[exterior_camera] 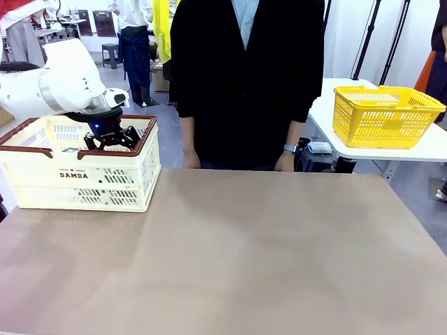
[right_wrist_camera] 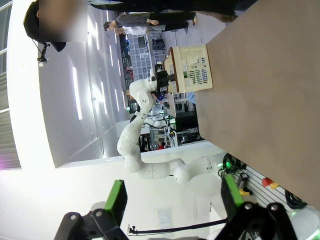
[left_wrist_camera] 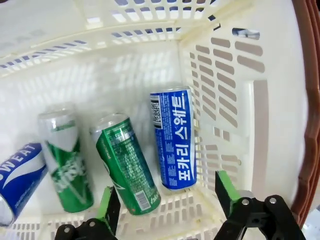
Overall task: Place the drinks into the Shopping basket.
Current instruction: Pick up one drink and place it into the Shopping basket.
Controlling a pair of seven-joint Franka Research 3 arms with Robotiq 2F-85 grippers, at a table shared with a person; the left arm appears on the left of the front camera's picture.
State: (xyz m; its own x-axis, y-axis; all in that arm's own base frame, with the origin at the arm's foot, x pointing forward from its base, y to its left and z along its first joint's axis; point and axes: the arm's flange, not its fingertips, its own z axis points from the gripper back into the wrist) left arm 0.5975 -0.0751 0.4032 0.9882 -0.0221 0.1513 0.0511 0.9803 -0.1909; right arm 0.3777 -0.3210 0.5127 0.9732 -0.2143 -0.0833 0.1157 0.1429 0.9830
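Observation:
The cream Shopping basket marked DAMDA stands at the table's far left. My left gripper hangs open inside its brown rim, holding nothing. The left wrist view looks down on the basket floor, where several drinks lie on their sides: a blue can with white lettering, a green can beside it, another green can, and a blue SWEAT can at the left edge. My left gripper is above them, its green pads apart. My right gripper is open, off the table, with the basket far away.
A person in a dark top stands at the table's far side, hands hanging at the edge. A yellow mesh basket sits on a white side table at the right. The brown tabletop stretches from the basket to the right.

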